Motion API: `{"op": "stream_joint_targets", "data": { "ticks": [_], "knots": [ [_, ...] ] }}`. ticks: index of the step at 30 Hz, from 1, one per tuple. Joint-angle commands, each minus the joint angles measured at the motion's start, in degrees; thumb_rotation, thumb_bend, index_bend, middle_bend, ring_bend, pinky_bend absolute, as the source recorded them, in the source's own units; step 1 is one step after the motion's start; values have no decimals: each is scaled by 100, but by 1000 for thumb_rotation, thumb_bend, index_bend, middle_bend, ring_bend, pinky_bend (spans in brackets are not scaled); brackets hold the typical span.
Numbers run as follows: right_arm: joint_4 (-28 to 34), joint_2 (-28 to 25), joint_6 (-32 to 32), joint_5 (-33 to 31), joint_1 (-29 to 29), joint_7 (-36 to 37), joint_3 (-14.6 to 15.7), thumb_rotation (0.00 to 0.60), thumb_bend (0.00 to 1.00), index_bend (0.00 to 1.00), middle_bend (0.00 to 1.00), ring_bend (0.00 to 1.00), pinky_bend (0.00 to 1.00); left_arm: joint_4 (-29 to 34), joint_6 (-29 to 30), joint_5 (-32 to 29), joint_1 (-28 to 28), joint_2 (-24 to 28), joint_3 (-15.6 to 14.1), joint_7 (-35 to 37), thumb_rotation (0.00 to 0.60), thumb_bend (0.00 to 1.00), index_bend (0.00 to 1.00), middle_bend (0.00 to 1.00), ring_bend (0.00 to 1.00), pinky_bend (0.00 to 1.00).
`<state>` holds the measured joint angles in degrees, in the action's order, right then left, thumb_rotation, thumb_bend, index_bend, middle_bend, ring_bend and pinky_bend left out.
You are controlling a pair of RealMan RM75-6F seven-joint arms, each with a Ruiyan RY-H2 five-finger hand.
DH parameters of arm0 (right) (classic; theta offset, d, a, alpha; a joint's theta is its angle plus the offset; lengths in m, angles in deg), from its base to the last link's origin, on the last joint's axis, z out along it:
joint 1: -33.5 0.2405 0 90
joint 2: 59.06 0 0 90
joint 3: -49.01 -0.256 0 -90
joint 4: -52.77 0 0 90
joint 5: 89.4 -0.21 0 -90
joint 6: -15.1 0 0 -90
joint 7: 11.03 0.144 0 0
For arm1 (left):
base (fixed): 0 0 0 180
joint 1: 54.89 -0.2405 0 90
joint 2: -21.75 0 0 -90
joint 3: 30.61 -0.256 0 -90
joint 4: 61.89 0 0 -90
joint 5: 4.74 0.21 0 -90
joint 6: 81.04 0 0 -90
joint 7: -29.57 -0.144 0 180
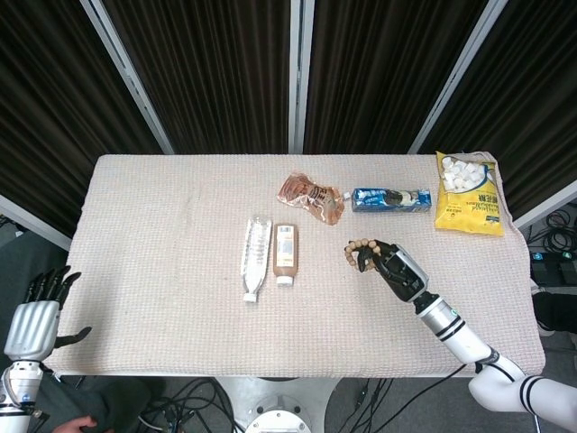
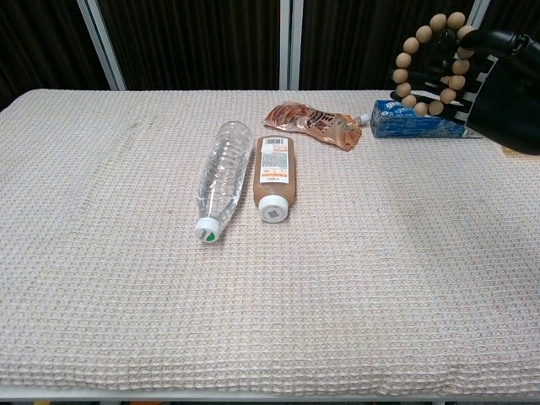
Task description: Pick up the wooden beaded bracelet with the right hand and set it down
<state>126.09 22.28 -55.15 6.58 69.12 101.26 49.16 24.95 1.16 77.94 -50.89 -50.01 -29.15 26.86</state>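
My right hand [image 1: 394, 270] [image 2: 498, 84] holds the wooden beaded bracelet [image 1: 357, 251] [image 2: 429, 61] in its fingers, lifted above the cloth on the right side of the table. The ring of pale round beads stands nearly upright in the chest view, high at the right edge. My left hand [image 1: 36, 317] hangs off the table's near left corner with its fingers spread and nothing in it; the chest view does not show it.
A clear water bottle [image 1: 255, 257] and a brown bottle [image 1: 285, 253] lie side by side mid-table. Behind them are a crumpled brown pouch [image 1: 311, 194], a blue packet [image 1: 389, 199] and a yellow snack bag [image 1: 469, 193]. The woven cloth [image 1: 162, 253] covers the table.
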Motion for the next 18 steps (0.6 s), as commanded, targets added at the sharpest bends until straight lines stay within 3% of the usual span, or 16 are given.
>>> {"op": "stream_joint_targets", "data": {
  "ticks": [1, 6, 11, 13, 15, 18],
  "knots": [
    [-24, 14, -64, 34, 20, 38, 18, 568, 1000, 494, 580, 211, 0, -2, 2, -5, -2, -3, 2, 3, 600, 0, 140, 60, 0, 0],
    [-78, 31, -132, 102, 67, 111, 69, 592, 1000, 469, 577, 200, 0, -11, 18, -7, -19, -4, -7, 23, 600, 0, 140, 60, 0, 0],
    [-142, 68, -95, 66, 81, -84, 113, 474, 977, 359, 554, 176, 0, -16, 33, -5, -25, -5, -5, 40, 600, 0, 140, 60, 0, 0],
    [-135, 52, -69, 83, 98, -130, 152, 454, 840, 313, 543, 165, 0, -16, 30, -4, -22, -3, -3, 33, 600, 0, 140, 60, 0, 0],
    [-128, 26, -38, 116, 125, -175, 197, 434, 587, 261, 525, 148, 0, -16, 28, 7, -17, 0, -5, 32, 600, 0, 140, 60, 0, 0],
    [-102, 13, -29, 105, 131, -253, 226, 427, 433, 245, 518, 142, 0, -5, 31, 9, -14, 6, -1, 23, 600, 0, 140, 60, 0, 0]
  ]
}}
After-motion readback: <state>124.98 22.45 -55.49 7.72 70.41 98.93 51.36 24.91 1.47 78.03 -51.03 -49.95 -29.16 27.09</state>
